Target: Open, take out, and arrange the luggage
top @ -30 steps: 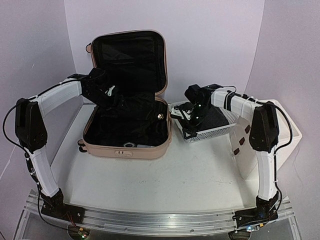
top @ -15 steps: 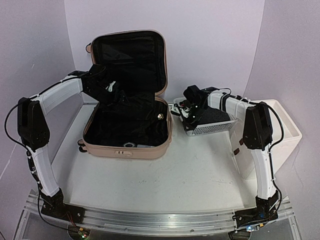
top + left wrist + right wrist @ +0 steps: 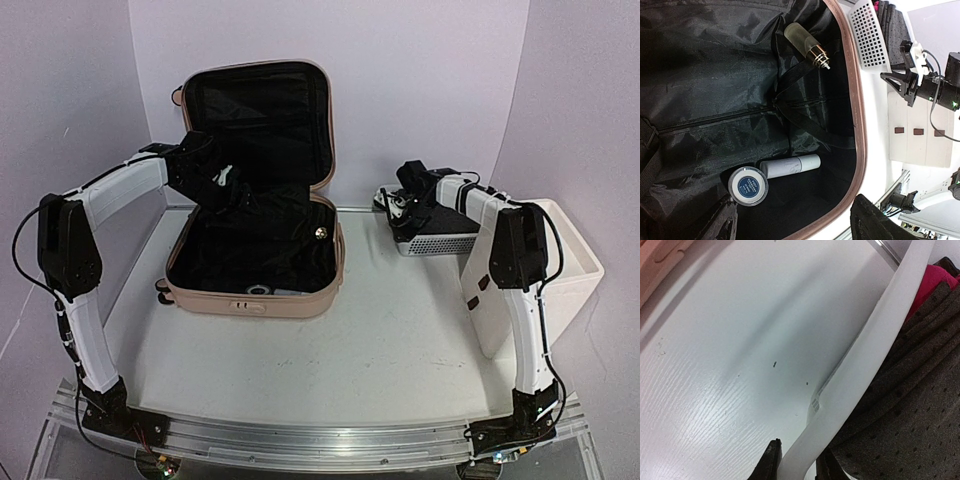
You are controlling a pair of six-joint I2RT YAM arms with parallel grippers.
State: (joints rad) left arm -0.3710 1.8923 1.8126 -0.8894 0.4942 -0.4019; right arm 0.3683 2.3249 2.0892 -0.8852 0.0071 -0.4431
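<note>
White table (image 3: 300, 370) and pale walls fill the top view. The luggage (image 3: 255, 295) sits on the left half of the table, open, with its lid standing up at the back. The left tool (image 3: 228, 190) hangs over the back of the luggage, by the hinge. To the right of the luggage, apart from it, the right tool (image 3: 398, 207) is at the rim of a basket (image 3: 445, 243). A cabinet (image 3: 570, 270) stands further right.

The left wrist view looks down into the luggage, which the top view shows as mostly dark. A bottle (image 3: 802, 41), a tube (image 3: 790, 166) and a jar (image 3: 748, 185) lie on the black lining. The left tool's jaws stand wide and hold nothing.

The right wrist view shows the grip up close. The white basket rim runs between the fingers (image 3: 771, 460), so the right tool is clenched on it. Dark cloth (image 3: 910, 405) fills the basket.

The luggage shell looks hard, smooth and likely slippery, and too big to pinch whole. I think its thin rim is the best place to grab.
</note>
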